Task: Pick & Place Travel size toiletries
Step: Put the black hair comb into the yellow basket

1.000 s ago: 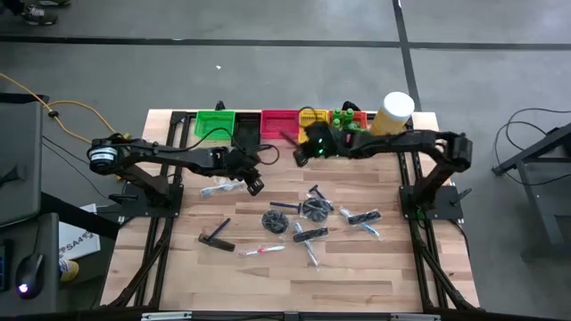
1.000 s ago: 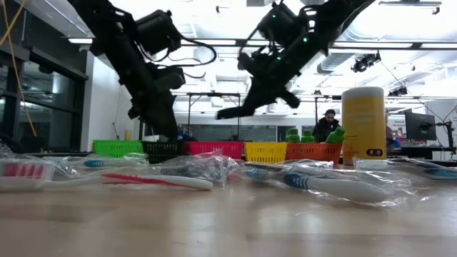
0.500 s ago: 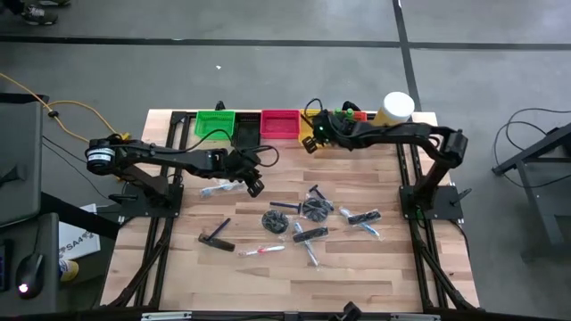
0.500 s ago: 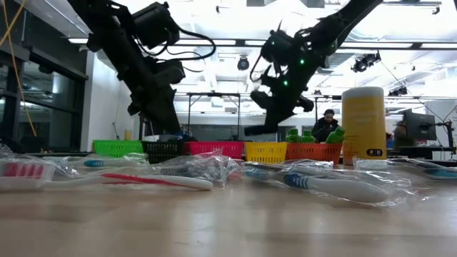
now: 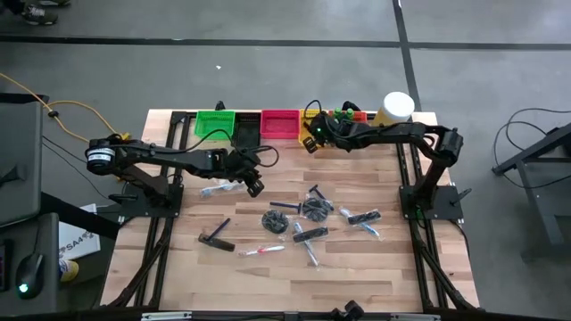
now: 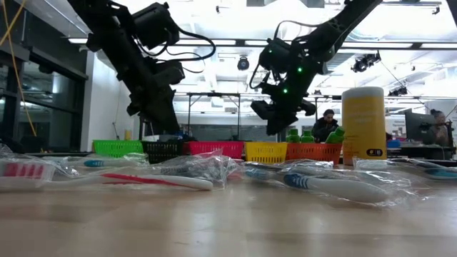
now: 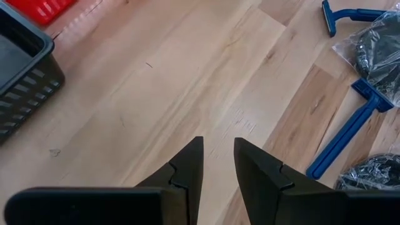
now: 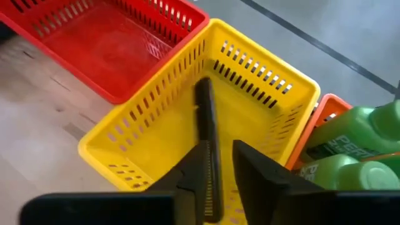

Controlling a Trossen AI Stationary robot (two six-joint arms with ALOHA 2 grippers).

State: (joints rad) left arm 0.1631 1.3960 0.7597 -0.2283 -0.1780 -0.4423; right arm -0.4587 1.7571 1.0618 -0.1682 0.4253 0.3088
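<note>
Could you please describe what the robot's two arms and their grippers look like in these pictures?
Both arms are dark, slim and jointed, with loose black cables looping along them. The left arm has a silvery round joint at its base. The left gripper and right gripper each end in two black, wedge-shaped tapering fingers. Small green lights glow near the right arm's wrist.

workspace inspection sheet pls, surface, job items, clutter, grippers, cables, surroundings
surface: wooden table, bins along far edge.
job's things: black comb in yellow bin; green bottles in orange bin; toothbrushes and wrapped pieces mid-table.
clutter: pale-yellow cylinder at far right corner.
grippers: right gripper over yellow bin, fingers parted beside the comb; left gripper open above bare wood.
cables: orange cable on the floor, left.
surroundings: person behind table.
</note>
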